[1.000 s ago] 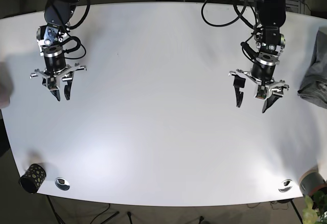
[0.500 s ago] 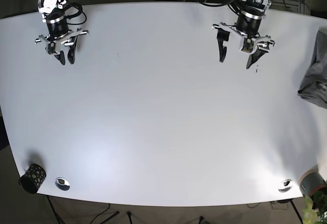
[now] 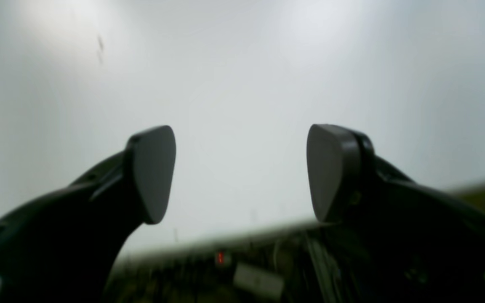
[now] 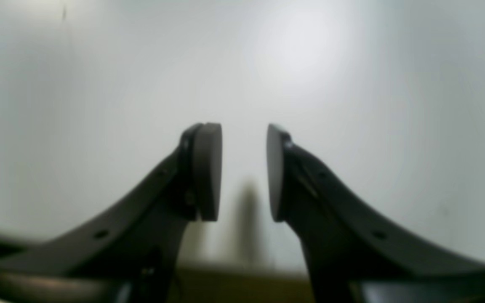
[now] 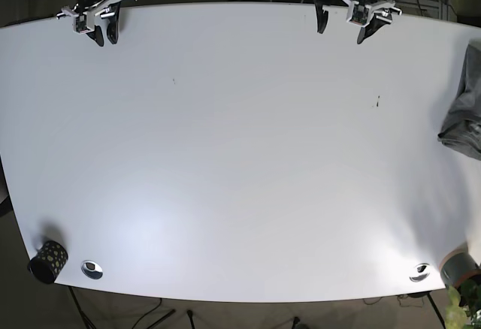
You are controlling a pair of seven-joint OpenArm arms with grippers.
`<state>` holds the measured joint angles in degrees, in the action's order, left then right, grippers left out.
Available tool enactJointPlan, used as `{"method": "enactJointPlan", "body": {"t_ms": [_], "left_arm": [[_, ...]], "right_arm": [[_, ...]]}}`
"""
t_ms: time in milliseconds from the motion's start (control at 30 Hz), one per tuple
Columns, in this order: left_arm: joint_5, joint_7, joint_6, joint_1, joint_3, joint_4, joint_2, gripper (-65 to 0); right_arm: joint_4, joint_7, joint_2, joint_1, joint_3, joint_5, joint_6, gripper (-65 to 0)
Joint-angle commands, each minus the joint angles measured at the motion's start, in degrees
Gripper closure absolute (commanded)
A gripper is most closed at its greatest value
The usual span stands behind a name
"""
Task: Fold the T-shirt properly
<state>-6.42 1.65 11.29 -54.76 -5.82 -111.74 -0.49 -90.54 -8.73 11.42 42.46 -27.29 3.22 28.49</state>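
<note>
Both grippers sat at the far edge of the white surface (image 5: 240,156), left gripper (image 5: 340,27) spread wide, right gripper (image 5: 104,34) slightly parted, both empty. The gray T-shirt (image 5: 464,104) lay bunched at the surface's right edge.

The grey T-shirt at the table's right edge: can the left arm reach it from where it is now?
Probably yes. The left gripper is open at the far edge, and only bare table lies between it and the T-shirt. Part of the shirt runs out of view, so a full grasp is uncertain.
</note>
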Motion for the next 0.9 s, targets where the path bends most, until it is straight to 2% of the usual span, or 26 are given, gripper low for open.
{"method": "enactJointPlan", "body": {"t_ms": [0, 133, 300, 467, 633, 867], "left_arm": [[0.39, -0.02, -0.34, -2.16, -0.02, -1.44, 0.45, -44.7], [0.39, 0.33, -0.61, -7.35, 0.07, -1.09, 0.45, -44.7], [0.39, 0.77, -0.61, -12.27, -0.20, -0.12, 2.12, -44.7], [0.39, 0.77, -0.61, -13.06, -1.16, 5.94, 2.73, -44.7], [0.48, 0.77, -0.61, -10.51, -1.25, 16.75, 2.73, -44.6], [0.48, 0.68, -0.61, -1.98, -1.52, 31.79, 2.47, -44.6]], "right_arm": [[-2.42, -1.60, 0.40, 2.60, -0.36, 0.95, 0.12, -16.8], [-3.57, -1.60, 0.40, 7.78, -0.36, 1.13, 0.12, -16.8], [-3.92, -1.51, 0.40, 14.55, 0.26, 5.08, 0.21, -16.8], [-0.58, -1.51, 0.84, 18.77, 6.15, 5.00, 0.21, -16.6], [8.48, -1.77, 0.84, 17.98, 10.63, 4.91, 0.12, -16.6], [22.98, -1.77, 0.84, 9.37, 15.02, 4.82, 0.12, -16.6]]}}
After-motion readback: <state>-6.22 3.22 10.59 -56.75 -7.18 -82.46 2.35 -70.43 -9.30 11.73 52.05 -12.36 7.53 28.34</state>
